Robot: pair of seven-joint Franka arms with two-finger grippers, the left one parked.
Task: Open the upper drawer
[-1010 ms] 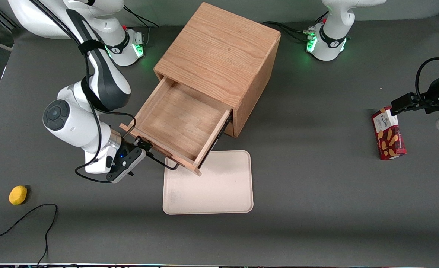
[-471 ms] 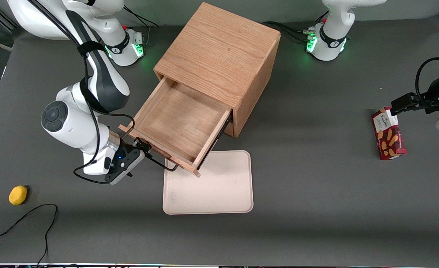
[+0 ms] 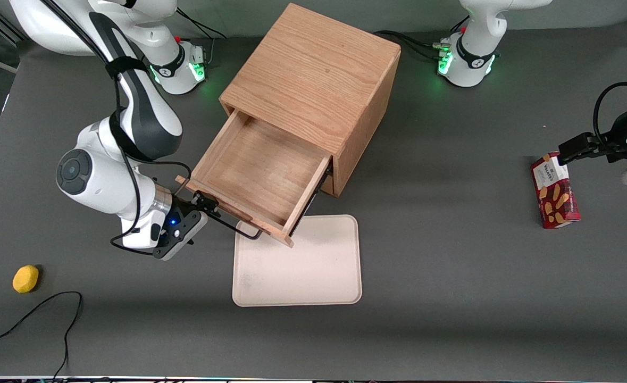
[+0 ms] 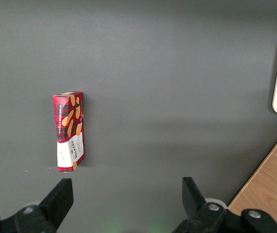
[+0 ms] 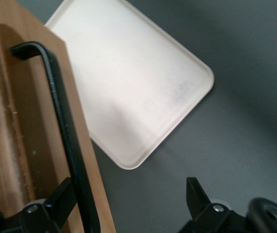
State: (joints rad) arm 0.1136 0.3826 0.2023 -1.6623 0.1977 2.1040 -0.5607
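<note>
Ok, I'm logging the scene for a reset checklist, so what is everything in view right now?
Wooden cabinet: one, oak, mid-table.
Upper drawer: one, light oak, pulled well out of the cabinet, nothing inside.
Drawer handle: one, thin black wire, on the drawer's front.
Tray: one, cream, flat on the table in front of the cabinet, partly under the open drawer's corner.
Cookie box: one, red, toward the parked arm's end of the table.
Lemon: one, yellow, toward the working arm's end, near a black cable.
Table: one, dark grey.
Grippers: two, black fingers, open, one at the drawer handle, one by the cookie box.
</note>
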